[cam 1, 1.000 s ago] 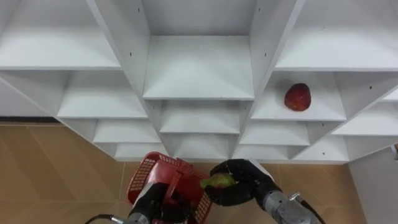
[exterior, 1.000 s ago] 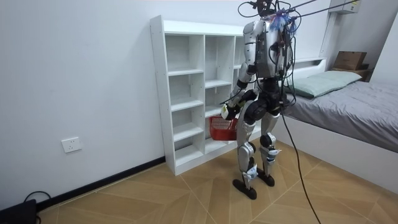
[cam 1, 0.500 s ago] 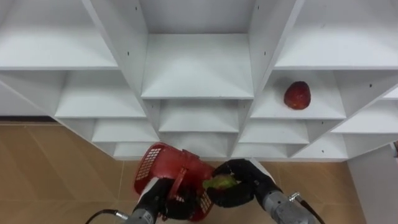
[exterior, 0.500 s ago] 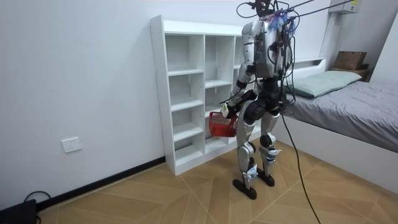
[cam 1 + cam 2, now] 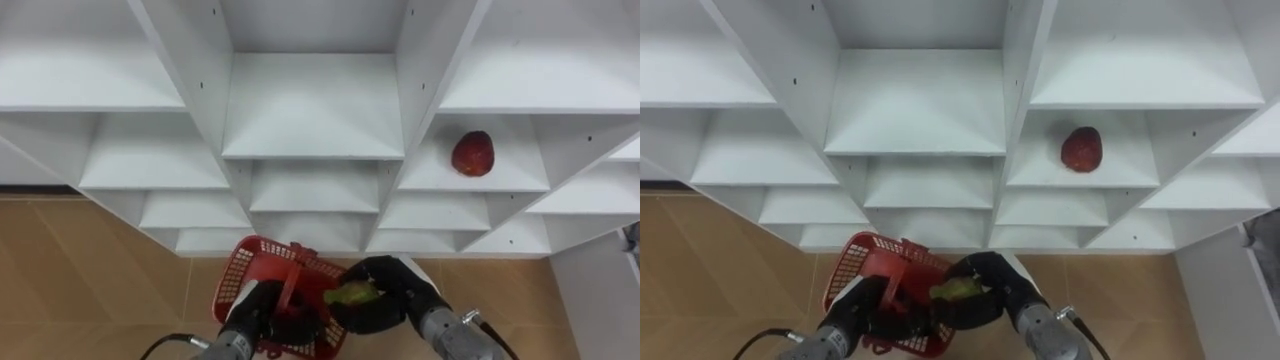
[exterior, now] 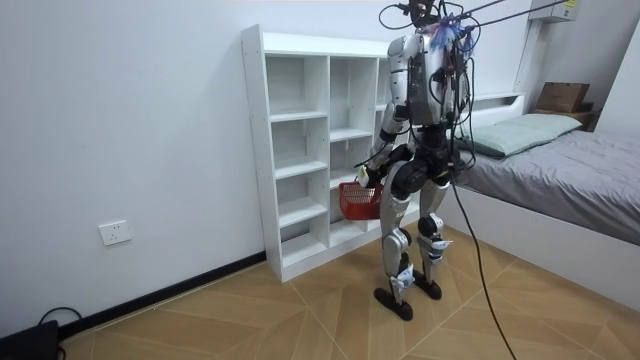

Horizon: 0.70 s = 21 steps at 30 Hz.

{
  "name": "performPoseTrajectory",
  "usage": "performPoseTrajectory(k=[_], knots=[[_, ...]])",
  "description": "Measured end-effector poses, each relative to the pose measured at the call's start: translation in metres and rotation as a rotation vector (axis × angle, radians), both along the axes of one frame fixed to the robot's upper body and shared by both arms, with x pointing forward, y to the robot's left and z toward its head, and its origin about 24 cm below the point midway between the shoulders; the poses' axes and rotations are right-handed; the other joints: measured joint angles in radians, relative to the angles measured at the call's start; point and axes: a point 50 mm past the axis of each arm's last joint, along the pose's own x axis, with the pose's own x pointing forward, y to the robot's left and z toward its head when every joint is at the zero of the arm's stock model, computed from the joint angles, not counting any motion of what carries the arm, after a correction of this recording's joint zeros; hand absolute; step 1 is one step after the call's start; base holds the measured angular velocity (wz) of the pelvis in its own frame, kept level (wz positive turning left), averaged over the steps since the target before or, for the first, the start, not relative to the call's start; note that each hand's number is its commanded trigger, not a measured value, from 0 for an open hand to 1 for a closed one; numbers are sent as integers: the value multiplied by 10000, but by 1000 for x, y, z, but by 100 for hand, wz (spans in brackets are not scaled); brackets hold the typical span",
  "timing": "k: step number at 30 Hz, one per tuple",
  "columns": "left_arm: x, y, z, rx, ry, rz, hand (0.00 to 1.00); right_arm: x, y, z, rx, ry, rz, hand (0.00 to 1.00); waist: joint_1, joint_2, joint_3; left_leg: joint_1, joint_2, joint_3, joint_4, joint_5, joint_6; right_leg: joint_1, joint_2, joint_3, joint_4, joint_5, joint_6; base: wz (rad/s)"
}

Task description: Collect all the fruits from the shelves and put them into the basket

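Clutching green fruit (image 5: 350,293), right robot hand (image 5: 388,302) beside red mesh basket (image 5: 236,272).

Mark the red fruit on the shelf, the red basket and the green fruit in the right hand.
red fruit (image 5: 472,154), left eye view, middle of the fruit.
red basket (image 5: 238,277), left eye view, left mesh wall.
green fruit (image 5: 349,294), left eye view, exposed top.

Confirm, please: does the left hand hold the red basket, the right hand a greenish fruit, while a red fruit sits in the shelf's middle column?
Not quite: the left eye view shows the red fruit in the right column. The left hand does hold the red basket, the right hand a greenish fruit.
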Motion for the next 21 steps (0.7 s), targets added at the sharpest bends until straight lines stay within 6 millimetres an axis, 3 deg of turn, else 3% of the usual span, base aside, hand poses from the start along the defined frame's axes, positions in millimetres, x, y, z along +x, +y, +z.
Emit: performPoseTrajectory(k=[5, 6, 7, 8, 16, 21], knots=[[1, -2, 1, -50, -67, -80, 100, 1, 2, -2, 9, 151, 43, 100, -5, 2, 1, -6, -1, 2, -16, 0, 0, -18, -5, -7, 15, 0, 0, 0], [1, -2, 1, -58, -65, -86, 100, 1, 2, -2, 10, 151, 53, 61, -5, 3, 1, -5, 0, 1, -17, 0, 0, -17, -5, -8, 15, 0, 0, 0], [1, -2, 1, -74, -73, -94, 100, 2, 2, -2, 6, 151, 62, 36, -4, 3, 1, 0, 2, 1, -21, 0, 0, -14, -4, -12, 19, 0, 0, 0], [1, -3, 2, -90, -86, -128, 100, 2, 2, -2, 5, 147, 61, 0, -4, 4, 1, 6, 3, 0, -30, 0, -1, -13, -4, -12, 21, 0, 0, 0], [1, -5, 2, -152, -60, -438, 100, 1, 3, -3, 2, 191, 146, 0, -2, 46, 18, 38, 4, -13, -31, 0, -1, 20, -6, -21, 32, 1, -1, 0], [0, -9, 2, -303, 24, -755, 100, 0, 2, -7, -150, 418, 262, 0, 5, 196, 71, 70, 6, -35, -76, 0, -1, 56, -4, -22, 33, 1, -1, 0]])
